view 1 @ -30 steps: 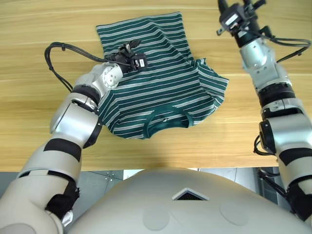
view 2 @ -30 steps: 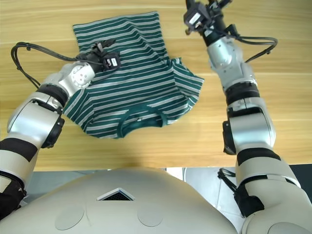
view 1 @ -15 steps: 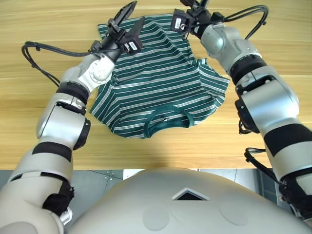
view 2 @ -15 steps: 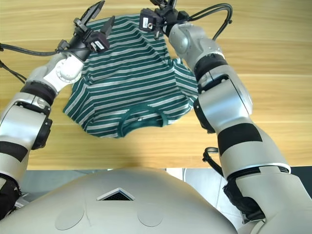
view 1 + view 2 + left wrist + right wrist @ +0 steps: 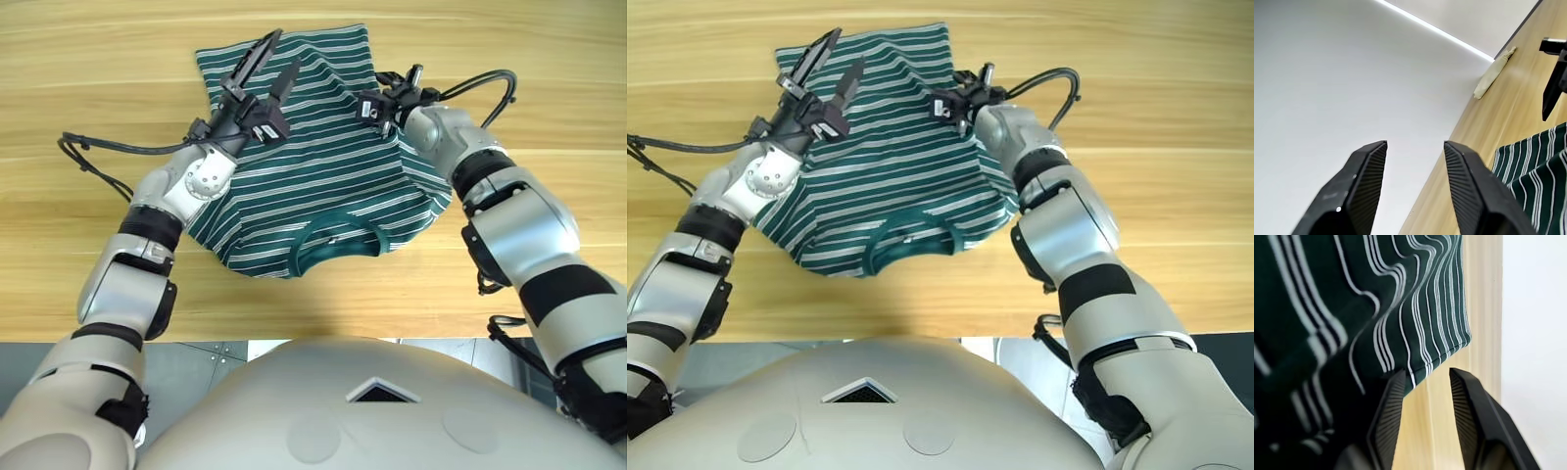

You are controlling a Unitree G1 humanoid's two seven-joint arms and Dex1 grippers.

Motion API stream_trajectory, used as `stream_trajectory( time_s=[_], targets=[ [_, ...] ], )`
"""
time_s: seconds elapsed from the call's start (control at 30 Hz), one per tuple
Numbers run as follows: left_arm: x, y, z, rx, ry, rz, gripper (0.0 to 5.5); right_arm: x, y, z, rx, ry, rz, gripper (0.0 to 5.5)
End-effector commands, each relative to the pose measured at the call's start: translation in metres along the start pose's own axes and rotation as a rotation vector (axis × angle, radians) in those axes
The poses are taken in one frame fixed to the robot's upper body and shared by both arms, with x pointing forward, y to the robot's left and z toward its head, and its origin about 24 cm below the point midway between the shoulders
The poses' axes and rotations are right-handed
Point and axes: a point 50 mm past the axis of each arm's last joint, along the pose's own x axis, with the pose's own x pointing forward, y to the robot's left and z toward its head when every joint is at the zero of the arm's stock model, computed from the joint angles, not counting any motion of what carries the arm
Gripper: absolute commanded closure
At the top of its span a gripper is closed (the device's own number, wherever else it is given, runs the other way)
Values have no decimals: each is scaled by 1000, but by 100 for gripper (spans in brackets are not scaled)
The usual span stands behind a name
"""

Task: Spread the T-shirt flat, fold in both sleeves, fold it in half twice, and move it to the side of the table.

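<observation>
Wood tabletop (image 5: 98,59) carries a rumpled striped green T-shirt (image 5: 313,176) beneath my left end effector (image 5: 284,51) and right end effector (image 5: 1426,373); a pale roll (image 5: 1492,72) lies beyond the left one.

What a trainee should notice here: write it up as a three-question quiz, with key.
1. True or false: the left hand is shut on the T-shirt.
2. Which part of the T-shirt lies nearest the robot? A) the collar B) the bottom hem C) a cuff
3. Fill in: the right hand, at the T-shirt's edge, has its fingers ____.
Key: 1 false (it is open, raised above the cloth); 2 A; 3 open.
</observation>
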Motion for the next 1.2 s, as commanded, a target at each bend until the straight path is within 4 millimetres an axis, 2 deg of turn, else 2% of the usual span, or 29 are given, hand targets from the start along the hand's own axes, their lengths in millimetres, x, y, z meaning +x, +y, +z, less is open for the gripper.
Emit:
stream_trajectory(
  time_s=[0.03, 0.13, 0.23, 0.3, 0.37, 0.47, 0.53, 0.63, 0.73, 0.83, 0.87, 0.97, 1.07, 1.13, 1.2],
  targets=[
    [-3, 3, 1, 4, 7, -4, 335, -5, 22, -13, 69, 51, 73, 383],
    [-5, 5, 1, 6, 15, 8, 335, -10, 10, -30, 156, 107, 8, 383],
    [-13, 7, -1, 3, 38, 8, 335, -21, 1, -56, 237, 198, -56, 383],
    [-20, 2, -2, -5, 51, -33, 335, -29, -2, -74, 275, 256, -88, 383],
    [-28, -7, -4, -8, 69, -99, 335, -34, -3, -83, 287, 279, -102, 383],
    [-38, -19, -5, -14, 82, -192, 335, -33, -5, -80, 281, 260, -104, 383],
    [-44, -29, -3, -24, 69, -277, 335, -29, -15, -69, 303, 195, -166, 383],
    [-49, -37, -2, -39, 72, -334, 335, -29, -54, -45, 494, -53, -420, 383],
    [-49, -50, -6, -31, 102, -421, 335, -46, -84, -39, 558, -274, -631, 383],
    [-70, -68, -14, 14, 162, -603, 335, -72, -94, -44, 458, -403, -738, 383],
    [-81, -72, -13, 5, 168, -648, 335, -79, -94, -46, 429, -416, -747, 383],
    [-114, -74, -6, -35, 191, -709, 335, -98, -66, -52, 326, -400, -630, 383],
    [-138, -71, 6, -77, 229, -695, 335, -104, -26, -53, 308, -341, -470, 383],
    [-143, -68, 15, -103, 235, -655, 335, -104, -13, -53, 290, -305, -422, 383],
    [-138, -60, 25, -120, 216, -580, 335, -100, -8, -52, 272, -273, -404, 383]
  ],
)
